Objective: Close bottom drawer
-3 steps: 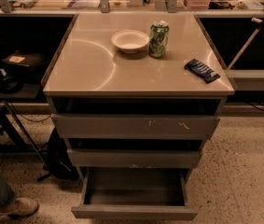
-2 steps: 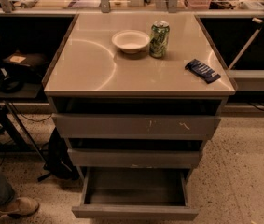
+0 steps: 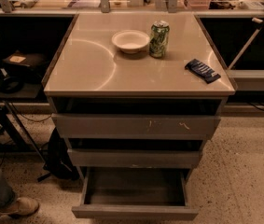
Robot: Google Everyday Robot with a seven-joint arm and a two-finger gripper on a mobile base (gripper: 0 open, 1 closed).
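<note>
The bottom drawer (image 3: 135, 212) is the lowest and narrowest of three grey metal drawers in the cabinet. It stands pulled out toward me, and its shallow tray looks empty inside. Above it sit the mid-width drawer (image 3: 134, 158) and the widest top drawer (image 3: 135, 125) with yellowish scratch marks, both pulled out a little. My gripper is not in view in the camera view.
On the cabinet top (image 3: 89, 69) stand a white bowl (image 3: 130, 40), a green can (image 3: 159, 39) and a dark packet (image 3: 202, 70). A person's leg and shoe (image 3: 16, 206) are at the lower left. A dark bag (image 3: 59, 155) and stand legs sit left of the cabinet.
</note>
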